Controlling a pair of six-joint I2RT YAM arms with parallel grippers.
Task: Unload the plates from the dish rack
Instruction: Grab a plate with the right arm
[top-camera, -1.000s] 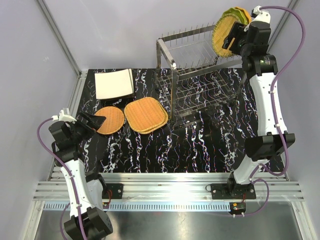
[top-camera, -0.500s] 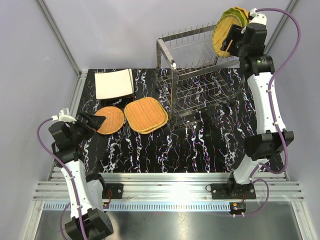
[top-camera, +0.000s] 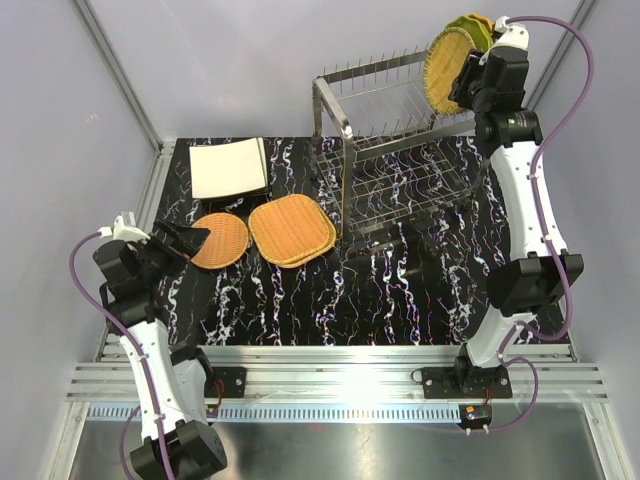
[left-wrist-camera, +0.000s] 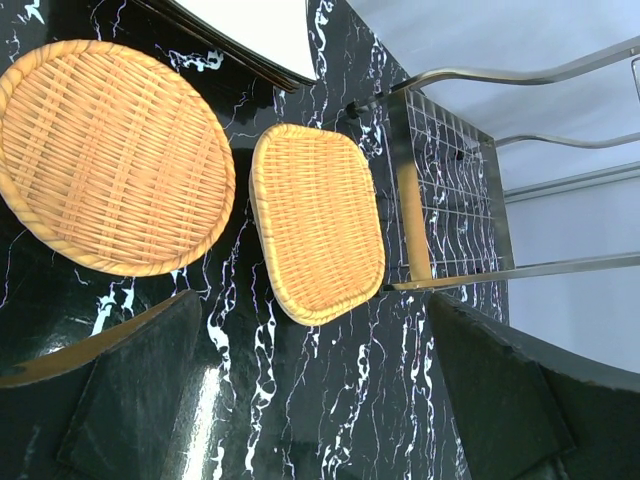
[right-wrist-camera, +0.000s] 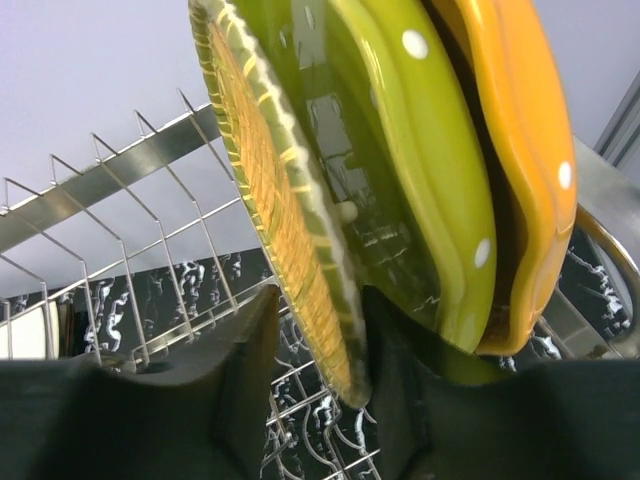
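The dish rack (top-camera: 390, 150) stands at the back right. In its top tier a round woven plate (top-camera: 447, 60) stands upright, with a green dotted plate (top-camera: 468, 28) and an orange dotted plate (top-camera: 484, 20) behind it. My right gripper (top-camera: 468, 78) is closing on the woven plate's lower rim (right-wrist-camera: 265, 200), one finger on each face. The green plate (right-wrist-camera: 420, 170) and orange plate (right-wrist-camera: 510, 150) stand right behind it. My left gripper (top-camera: 185, 240) is open and empty, low over the table beside a round woven plate (left-wrist-camera: 110, 160).
On the table lie a stack of square cream plates (top-camera: 228, 167), the round woven plate (top-camera: 220, 240) and a stack of rounded-square woven plates (top-camera: 291, 230). The rack's upright prongs (right-wrist-camera: 120, 250) stand just left of my right gripper. The rack's left post (left-wrist-camera: 415, 220) is beyond the rounded-square stack.
My right gripper has come down a little and shifted left at the round woven plate. My left arm has risen slightly.
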